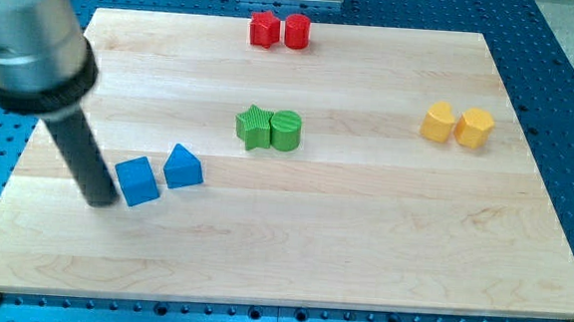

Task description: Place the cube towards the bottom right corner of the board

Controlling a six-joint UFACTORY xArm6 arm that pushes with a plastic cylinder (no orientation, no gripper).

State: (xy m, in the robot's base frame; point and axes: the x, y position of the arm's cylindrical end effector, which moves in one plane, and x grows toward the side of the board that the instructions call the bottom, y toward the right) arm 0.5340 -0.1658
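Observation:
A blue cube (138,182) lies on the wooden board (362,246) at the view's lower left. A blue triangular block (183,167) sits just to its right. My tip (101,203) rests on the board directly to the left of the blue cube, touching or almost touching its left side. The dark rod rises from there to the view's upper left.
Two red blocks (279,30) stand side by side at the board's top edge. A green star block (255,127) and a green cylinder (286,131) touch near the middle. Two yellow blocks (457,124) sit together at the right. Blue perforated table surrounds the board.

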